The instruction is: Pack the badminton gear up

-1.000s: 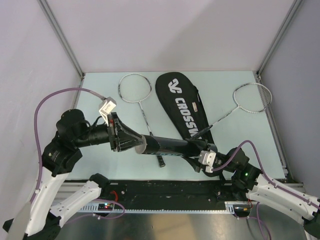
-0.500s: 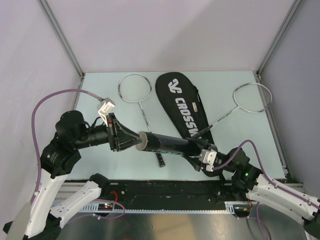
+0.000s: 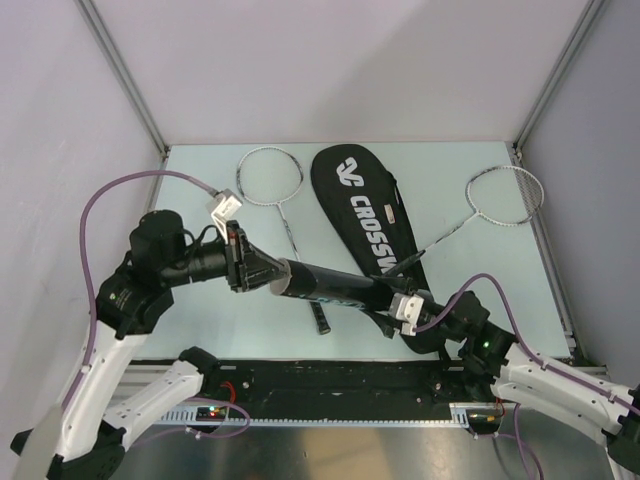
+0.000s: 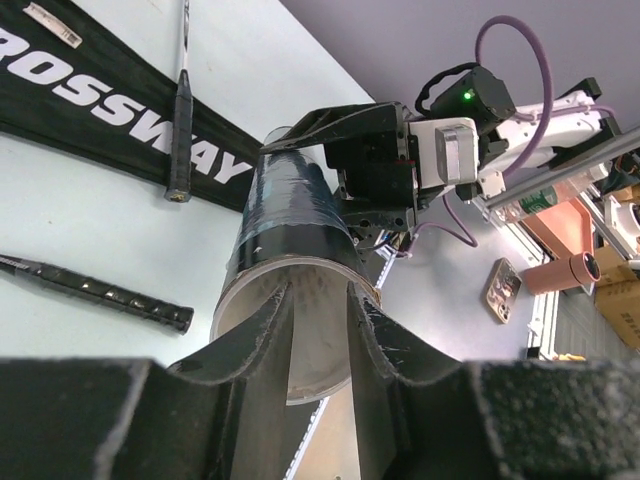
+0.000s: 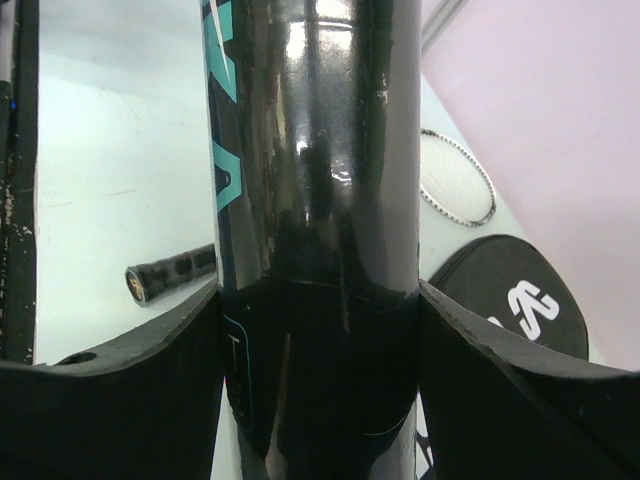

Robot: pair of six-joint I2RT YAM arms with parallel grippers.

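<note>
One black bag [image 3: 365, 215], lettered "CROSSWAY" in white, lies flat on the bench [image 3: 200, 190]. Above the bag's narrow end hangs the tube [image 3: 330, 286], its long axis running tool to tool. The right tool [image 3: 388, 302] clamps the end over the bag. The left tool [image 4: 318, 300] pokes into the open mouth beside the bag, and its grip cannot be told. Teal lettering on the tube is unreadable.

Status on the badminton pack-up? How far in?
Done: nothing visibly packed. In hand: right gripper clamps the black tube, left gripper at its open end. Left: left racquet and right racquet lie on the table, outside the bag; no shuttlecocks visible.
</note>
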